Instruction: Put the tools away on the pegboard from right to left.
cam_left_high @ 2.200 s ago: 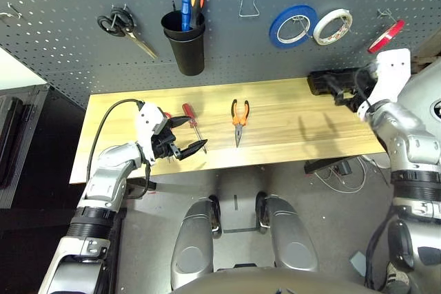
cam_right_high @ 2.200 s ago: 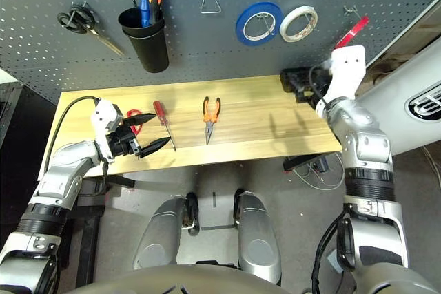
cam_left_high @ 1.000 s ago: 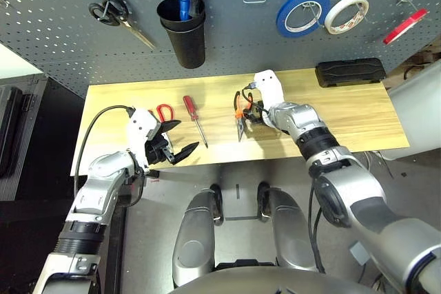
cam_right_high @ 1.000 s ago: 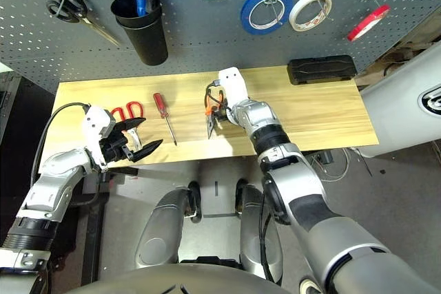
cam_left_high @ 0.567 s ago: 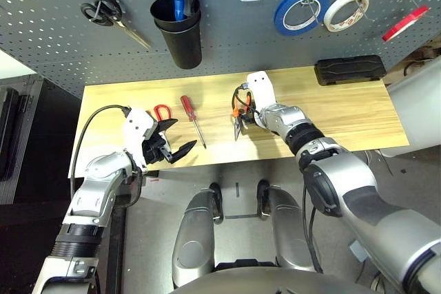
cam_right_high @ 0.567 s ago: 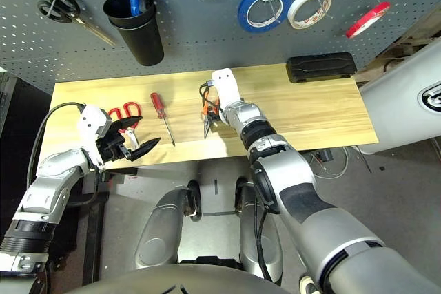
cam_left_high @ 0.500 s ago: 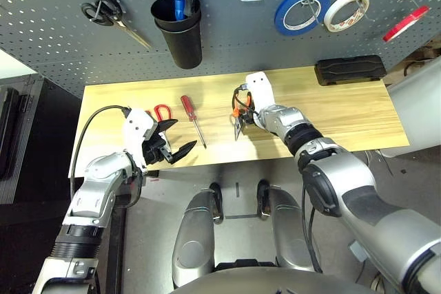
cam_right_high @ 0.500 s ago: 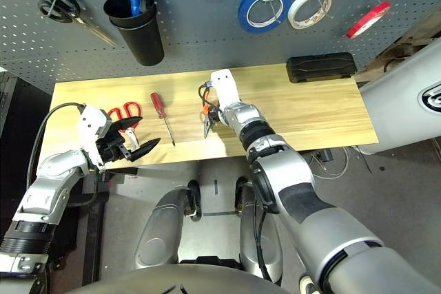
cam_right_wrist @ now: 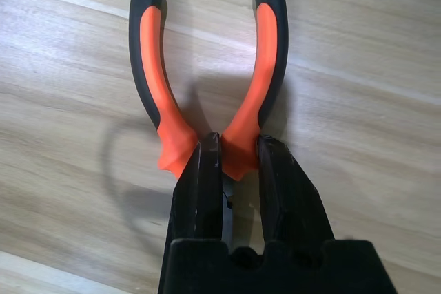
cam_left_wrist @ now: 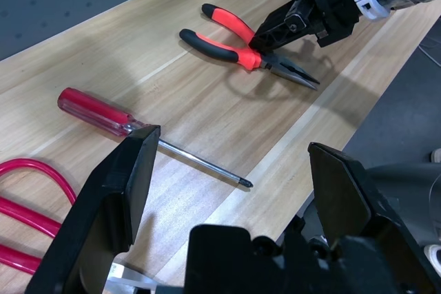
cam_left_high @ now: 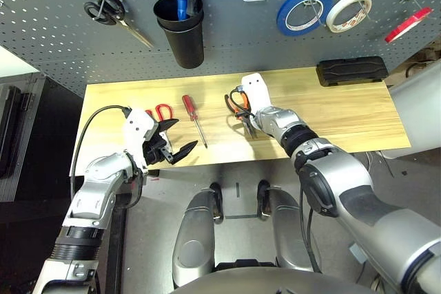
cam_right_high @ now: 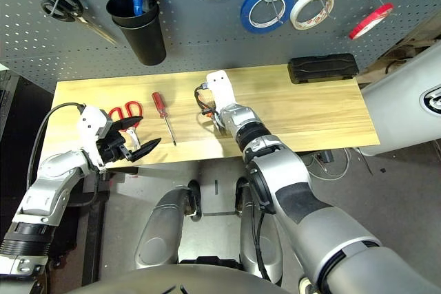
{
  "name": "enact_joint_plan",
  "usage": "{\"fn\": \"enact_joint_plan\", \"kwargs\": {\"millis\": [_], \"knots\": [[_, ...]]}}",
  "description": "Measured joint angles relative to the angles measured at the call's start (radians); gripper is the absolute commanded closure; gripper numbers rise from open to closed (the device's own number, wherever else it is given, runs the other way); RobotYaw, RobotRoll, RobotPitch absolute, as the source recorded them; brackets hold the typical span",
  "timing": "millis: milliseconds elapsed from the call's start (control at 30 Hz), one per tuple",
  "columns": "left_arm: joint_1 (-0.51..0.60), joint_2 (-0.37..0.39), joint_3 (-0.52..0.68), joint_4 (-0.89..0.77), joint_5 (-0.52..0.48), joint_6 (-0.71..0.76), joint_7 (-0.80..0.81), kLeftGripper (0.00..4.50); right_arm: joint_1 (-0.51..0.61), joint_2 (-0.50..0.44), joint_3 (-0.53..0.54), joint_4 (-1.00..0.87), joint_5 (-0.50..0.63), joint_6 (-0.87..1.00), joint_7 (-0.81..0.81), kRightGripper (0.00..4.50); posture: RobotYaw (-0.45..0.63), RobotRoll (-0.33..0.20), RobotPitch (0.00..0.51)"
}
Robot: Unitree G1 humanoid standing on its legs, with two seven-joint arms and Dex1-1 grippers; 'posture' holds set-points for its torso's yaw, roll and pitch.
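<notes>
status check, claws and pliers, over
Right claw shut on the pliers at the pivot, pliers flat on the table. Left claw open, empty, above the screwdriver. Nothing blocking.

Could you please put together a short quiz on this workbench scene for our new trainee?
1. True or false: the right gripper has its fingers closed around the orange-handled pliers near the pivot.
2. Which tool lies on the table between the red-handled scissors and the pliers?
A. red-handled screwdriver
B. blue tape roll
C. black-handled scissors
3. Fill in: the left gripper is ____.

Key: 1 true; 2 A; 3 open.
</notes>
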Motion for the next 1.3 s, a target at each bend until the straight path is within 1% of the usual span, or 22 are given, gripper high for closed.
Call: {"fn": "enact_joint_plan", "kwargs": {"millis": [133, 267, 500, 667, 767, 900, 1067, 1300], "knots": [[-0.009, -0.002, -0.005, 0.002, 0.0, 0.0, 0.0, 0.0, 0.021, -0.02, 0.024, -0.031, -0.022, -0.01, 0.038, 3.96, 0.08, 0.0, 0.318], [-0.02, -0.002, -0.007, 0.005, 0.0, -0.003, 0.0, 0.0, 0.098, -0.05, 0.073, -0.161, -0.048, -0.021, 0.116, 3.96, 0.08, 0.0, 0.313], [-0.038, -0.003, -0.009, 0.036, 0.001, -0.006, -0.001, 0.0, 0.349, -0.124, 0.158, -0.585, -0.068, -0.007, 0.243, 3.96, 0.06, 0.0, 0.311], [-0.049, -0.003, -0.011, 0.044, 0.001, -0.013, -0.008, 0.0, 0.441, -0.171, 0.165, -0.796, -0.062, -0.007, 0.297, 3.96, 0.05, 0.0, 0.307], [-0.06, -0.003, -0.012, 0.056, 0.001, -0.018, -0.012, 0.0, 0.499, -0.194, 0.156, -0.9, -0.036, -0.04, 0.333, 3.96, 0.04, 0.0, 0.301], [-0.072, -0.002, -0.013, 0.077, 0.002, -0.024, -0.016, 0.0, 0.542, -0.208, 0.129, -0.995, -0.002, -0.061, 0.345, 3.96, 0.04, 0.0, 0.294], [-0.081, -0.002, -0.015, 0.08, 0.003, -0.032, -0.023, 0.0, 0.554, -0.21, 0.086, -1.124, 0.047, -0.069, 0.345, 3.96, 0.03, 0.0, 0.288], [-0.107, 0.0, -0.017, 0.113, 0.004, -0.039, -0.034, 0.0, 0.574, -0.211, 0.077, -1.258, 0.091, -0.067, 0.348, 3.96, 0.02, 0.0, 0.286]]}}
